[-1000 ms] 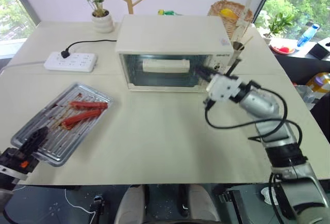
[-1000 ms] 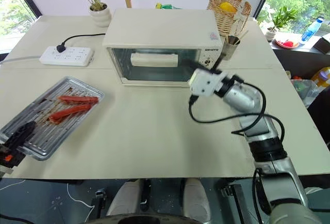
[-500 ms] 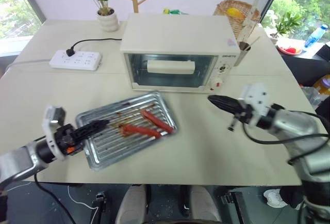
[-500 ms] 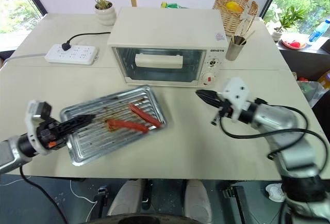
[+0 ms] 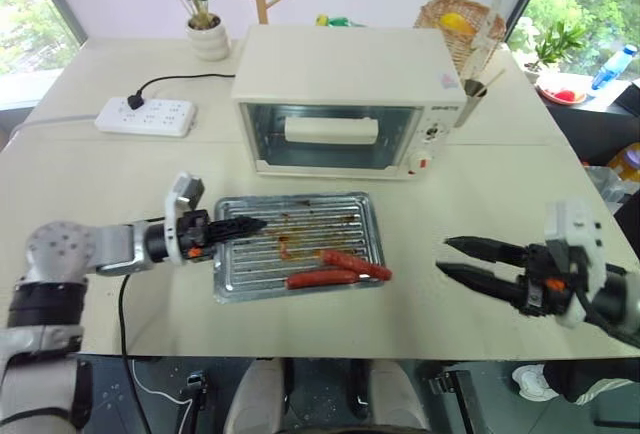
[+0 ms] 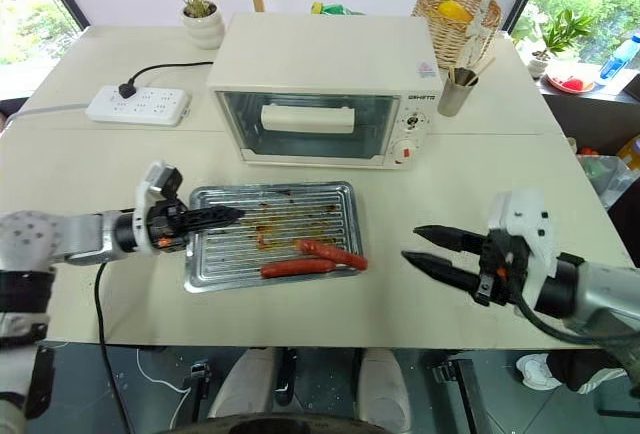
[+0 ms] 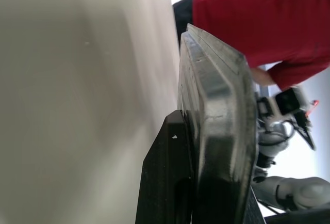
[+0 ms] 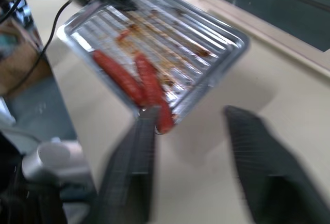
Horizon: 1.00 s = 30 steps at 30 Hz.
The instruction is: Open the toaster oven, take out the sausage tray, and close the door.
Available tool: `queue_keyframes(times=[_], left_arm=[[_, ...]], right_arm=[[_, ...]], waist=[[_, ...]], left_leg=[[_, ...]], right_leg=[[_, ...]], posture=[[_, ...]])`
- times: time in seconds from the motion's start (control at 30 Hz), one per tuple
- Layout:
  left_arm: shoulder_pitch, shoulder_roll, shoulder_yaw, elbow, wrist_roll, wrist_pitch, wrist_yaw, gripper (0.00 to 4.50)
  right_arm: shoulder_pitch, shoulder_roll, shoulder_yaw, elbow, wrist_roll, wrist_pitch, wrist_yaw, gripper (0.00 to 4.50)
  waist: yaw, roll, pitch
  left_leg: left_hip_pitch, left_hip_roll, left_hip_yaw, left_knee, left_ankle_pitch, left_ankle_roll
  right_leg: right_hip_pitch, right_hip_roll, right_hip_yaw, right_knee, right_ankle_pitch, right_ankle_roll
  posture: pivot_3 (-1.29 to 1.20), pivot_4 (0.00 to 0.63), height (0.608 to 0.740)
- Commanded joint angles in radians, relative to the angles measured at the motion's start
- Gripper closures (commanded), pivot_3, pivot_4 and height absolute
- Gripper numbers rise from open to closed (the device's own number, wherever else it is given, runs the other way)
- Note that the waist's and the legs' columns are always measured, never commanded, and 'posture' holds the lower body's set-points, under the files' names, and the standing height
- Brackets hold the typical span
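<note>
Left gripper (image 6: 222, 216) pinches the ribbed silver sausage tray's (image 6: 330, 194) left rim; right gripper (image 6: 432, 251) spread, bare table (image 6: 440, 164) between.

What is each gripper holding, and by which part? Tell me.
The left gripper is shut on the sausage tray, clamping the rim of its left short end. The right gripper is open and holds nothing.

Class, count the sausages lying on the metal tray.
2: both on the sausage tray, near its front edge; one sausage beside the other sausage, towards the tray's right end.
</note>
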<state>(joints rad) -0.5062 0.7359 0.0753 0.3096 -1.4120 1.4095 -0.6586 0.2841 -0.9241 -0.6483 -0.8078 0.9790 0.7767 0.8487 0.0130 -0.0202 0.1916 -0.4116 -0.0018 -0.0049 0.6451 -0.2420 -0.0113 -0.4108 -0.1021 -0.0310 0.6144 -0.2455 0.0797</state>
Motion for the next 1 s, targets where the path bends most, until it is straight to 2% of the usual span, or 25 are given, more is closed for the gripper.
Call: queue_keyframes(times=[0.03,0.07,0.5,0.6,0.83,0.87,1.0], left_arm=[[-0.051,-0.021,-0.021,0.039,0.094,-0.001,-0.117,4.5],[-0.058,-0.029,-0.034,0.05,0.125,-0.002,-0.143,4.5],[-0.125,-0.133,-0.124,0.19,0.461,-0.112,-0.352,4.5],[-0.147,-0.162,-0.113,0.237,0.517,-0.143,-0.366,3.71],[-0.164,-0.186,-0.104,0.285,0.613,-0.183,-0.406,0.25],[-0.16,-0.185,-0.108,0.281,0.63,-0.205,-0.411,0.06],[-0.151,-0.163,-0.11,0.283,0.684,-0.261,-0.423,0.06]], right_arm=[[0.007,-0.028,-0.065,-0.031,-0.029,-0.038,0.02,0.18],[0.008,-0.034,-0.073,-0.03,-0.035,-0.043,0.029,0.08],[0.031,-0.047,-0.07,-0.029,-0.083,-0.067,0.064,0.08],[0.031,-0.045,-0.057,-0.029,-0.095,-0.071,0.064,0.0],[0.043,-0.031,-0.028,-0.038,-0.118,-0.086,0.056,0.0],[0.044,-0.029,-0.024,-0.04,-0.119,-0.087,0.054,0.0],[0.048,-0.027,-0.006,-0.038,-0.137,-0.098,0.055,0.0]], waist=[[0.0,0.0,0.0],[0.0,0.0,0.0],[0.003,0.0,0.0],[0.006,0.0,0.0],[0.011,0.001,0.0],[0.013,0.001,-0.001],[0.018,0.001,-0.001]], left_leg=[[0.0,0.0,0.0,0.0,0.0,0.0],[0.0,0.0,0.0,0.0,0.0,0.0],[0.0,0.0,-0.001,0.001,0.0,0.001],[0.0,0.0,-0.001,0.002,0.0,0.001],[0.0,0.0,-0.002,0.002,0.0,0.001],[0.001,0.0,-0.002,0.002,0.0,0.001],[0.002,0.0,-0.001,0.003,0.0,0.001]], right_leg=[[0.0,0.0,0.0,0.0,0.0,0.0],[0.0,0.0,0.0,0.0,0.0,0.0],[0.0,-0.001,0.0,0.0,0.0,0.001],[0.002,-0.001,0.0,0.0,0.001,0.002],[0.002,-0.001,-0.001,0.0,0.001,0.003],[0.003,-0.001,-0.001,0.0,0.002,0.003],[0.004,-0.001,-0.001,0.0,0.002,0.004]], posture=[[0.0,0.15,0.74],[0.0,0.15,0.74],[0.0,0.15,0.74],[0.0,0.15,0.74],[0.0,0.15,0.74],[0.0,0.15,0.74],[0.0,0.15,0.74]])
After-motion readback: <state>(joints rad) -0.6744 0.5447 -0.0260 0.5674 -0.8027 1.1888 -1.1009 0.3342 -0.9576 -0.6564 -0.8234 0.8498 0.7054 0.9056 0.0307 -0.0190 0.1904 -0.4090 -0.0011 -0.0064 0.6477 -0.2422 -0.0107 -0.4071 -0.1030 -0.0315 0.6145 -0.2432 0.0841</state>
